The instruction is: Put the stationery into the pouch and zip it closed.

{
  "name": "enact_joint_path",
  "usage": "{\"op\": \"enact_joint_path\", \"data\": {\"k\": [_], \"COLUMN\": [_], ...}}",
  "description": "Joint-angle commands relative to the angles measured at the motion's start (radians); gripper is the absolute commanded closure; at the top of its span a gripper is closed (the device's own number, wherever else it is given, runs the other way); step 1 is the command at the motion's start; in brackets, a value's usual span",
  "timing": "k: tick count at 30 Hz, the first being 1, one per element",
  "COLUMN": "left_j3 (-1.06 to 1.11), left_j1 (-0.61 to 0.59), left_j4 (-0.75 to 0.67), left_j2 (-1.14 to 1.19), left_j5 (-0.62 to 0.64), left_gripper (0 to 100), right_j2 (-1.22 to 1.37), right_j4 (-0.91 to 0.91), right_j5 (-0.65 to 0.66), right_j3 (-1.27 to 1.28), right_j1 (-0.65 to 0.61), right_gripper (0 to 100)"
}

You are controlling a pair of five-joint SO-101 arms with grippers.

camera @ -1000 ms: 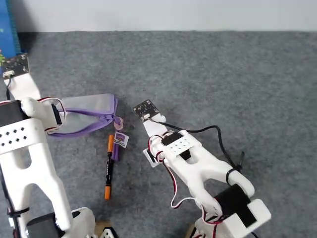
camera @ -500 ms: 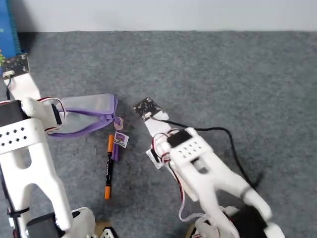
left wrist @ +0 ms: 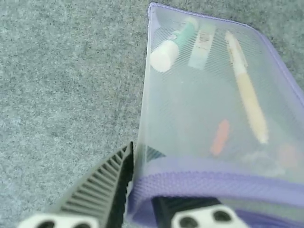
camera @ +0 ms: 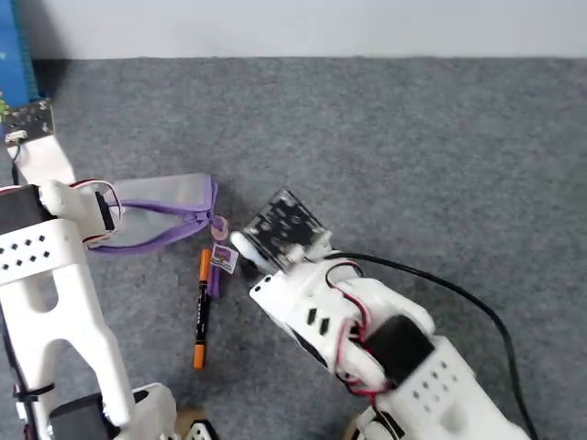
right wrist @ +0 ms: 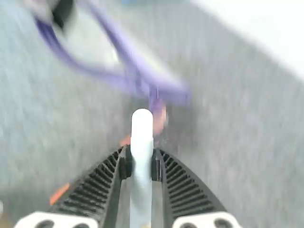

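A translucent pouch (camera: pixel 160 215) with a purple zipper lies at the left; its open mouth faces the orange pen (camera: pixel 200 310). My left gripper (left wrist: pixel 138 185) is shut on the pouch's (left wrist: pixel 209 109) zipper edge. Through the mesh I see a green-and-white stick (left wrist: pixel 172 43), a yellow pen (left wrist: pixel 247 90) and a small orange piece (left wrist: pixel 219 137). My right gripper (right wrist: pixel 141 154) is shut on a white tube (right wrist: pixel 141 127) and is held near the pouch's zipper-pull end (right wrist: pixel 156 92). In the high view the white tube (camera: pixel 244 249) sits just right of a small purple tagged item (camera: pixel 220 261).
Grey carpet covers the table (camera: pixel 440 156), with wide free room to the right and back. A blue object (camera: pixel 14 64) stands at the far left edge. The right arm's black cable (camera: pixel 459 293) trails to the right.
The right arm has swung and turned its wrist toward the pouch's zipper end, carrying the white tube. The left arm, pouch and orange pen have not moved.
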Motion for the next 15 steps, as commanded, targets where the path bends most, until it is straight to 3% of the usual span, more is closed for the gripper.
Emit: {"op": "enact_joint_path", "data": {"k": [1, 8, 15], "left_j3": [0.007, 0.007, 0.021], "left_j1": [-0.009, -0.009, -0.009], "left_j4": [-0.011, -0.011, -0.026], "left_j2": [0.014, 0.014, 0.012], "left_j5": [-0.003, -0.003, -0.002], "left_gripper": [99, 99, 99], "right_j2": [-0.088, -0.133, -0.124], "right_j4": [-0.130, -0.492, -1.158], "right_j5": [0.005, -0.026, -0.028], "right_j3": [-0.028, 0.075, 0.331], "right_j1": [-0.047, -0.113, -0.114], "right_gripper": [99.1, 99.1, 99.1]}}
